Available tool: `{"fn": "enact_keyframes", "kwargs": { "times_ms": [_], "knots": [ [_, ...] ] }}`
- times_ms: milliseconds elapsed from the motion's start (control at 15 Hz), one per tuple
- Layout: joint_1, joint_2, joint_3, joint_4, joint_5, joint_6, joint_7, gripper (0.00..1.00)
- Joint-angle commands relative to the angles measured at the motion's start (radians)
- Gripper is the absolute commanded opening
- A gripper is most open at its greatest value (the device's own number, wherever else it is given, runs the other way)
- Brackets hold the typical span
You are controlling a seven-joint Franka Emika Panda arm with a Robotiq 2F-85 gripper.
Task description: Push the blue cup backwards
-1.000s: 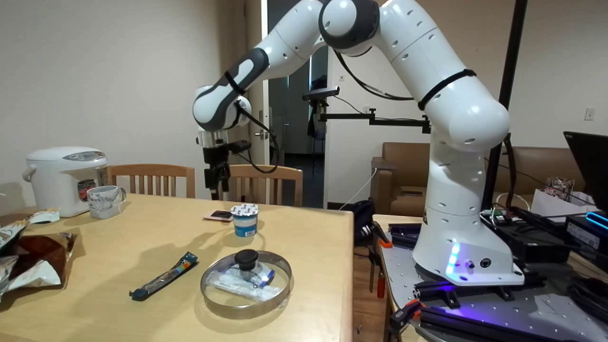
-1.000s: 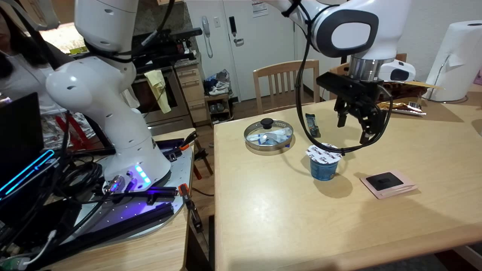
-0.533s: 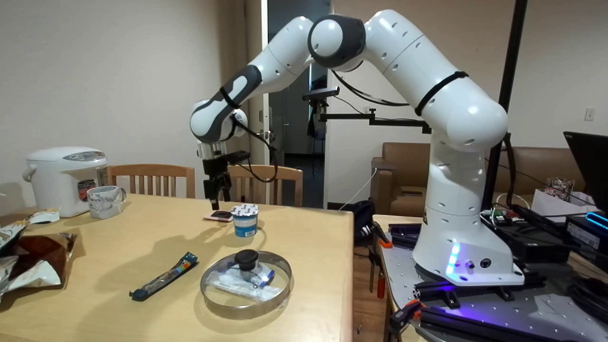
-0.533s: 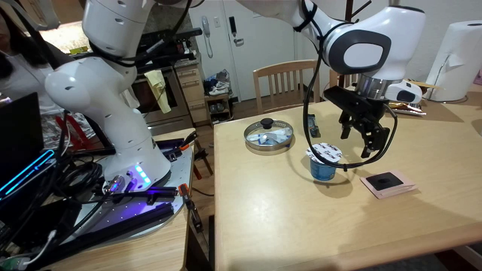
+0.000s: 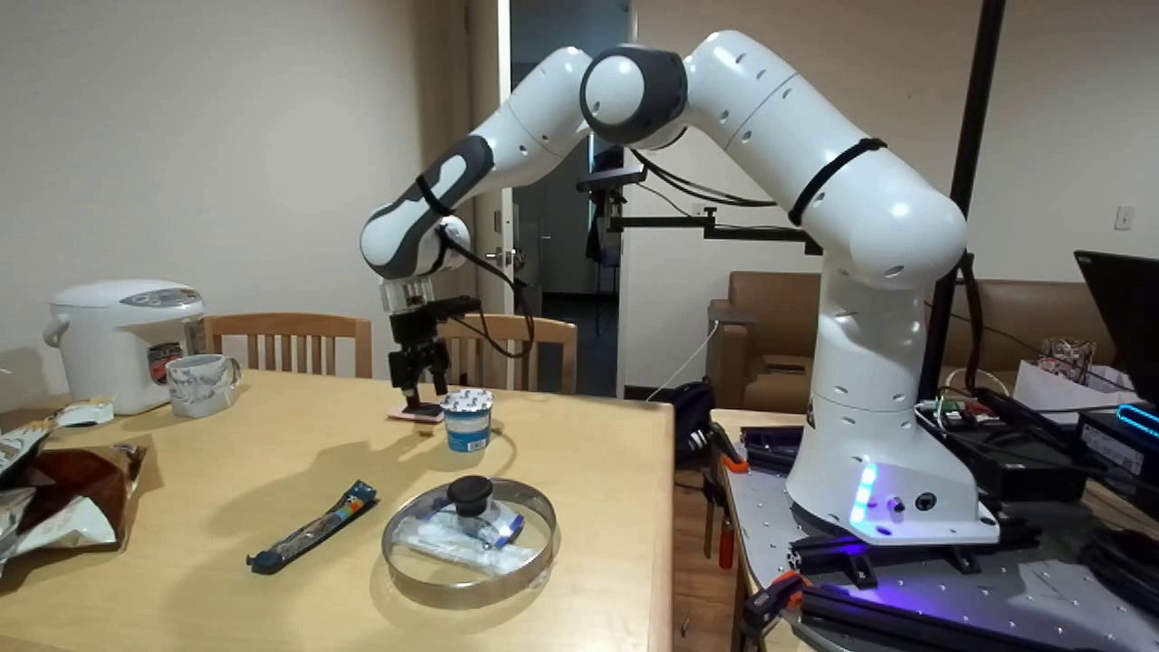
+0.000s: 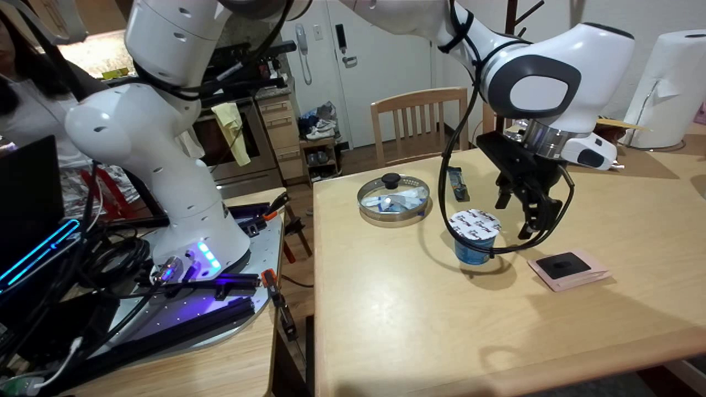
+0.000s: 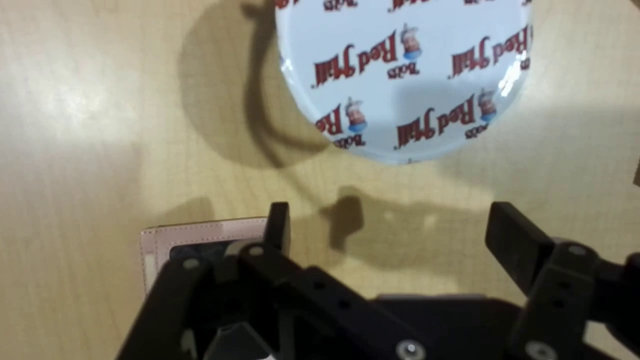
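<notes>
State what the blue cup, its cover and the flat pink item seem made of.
Blue cup: perhaps plastic or coated paper; smooth, printed. Cover: glossy, probably foil or film, given bright highlights. Pink item: perhaps matte leather or imitation; apparent edge stitching.

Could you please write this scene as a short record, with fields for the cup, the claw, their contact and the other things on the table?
Blue cup: upright on the wooden table
Cover: whitish, printed "Bob's Red Mill"
Claw: open, holding nothing
Contact: none visible; the wrist view shows a gap between claw and cup
Near the cup: pink card wallet, not touching it
Also on the table: steel-rimmed glass lid, narrow snack packet, patterned mug, white water boiler
</notes>
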Motion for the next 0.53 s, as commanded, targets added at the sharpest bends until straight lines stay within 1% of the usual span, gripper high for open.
{"fn": "enact_keyframes", "kwargs": {
  "times_ms": [0, 467],
  "knots": [
    [-0.016, 0.016, 0.014, 0.015, 0.025, -0.025, 0.030, 1.00],
    [-0.014, 0.015, 0.006, 0.008, 0.018, -0.037, 0.046, 1.00]
  ]
}}
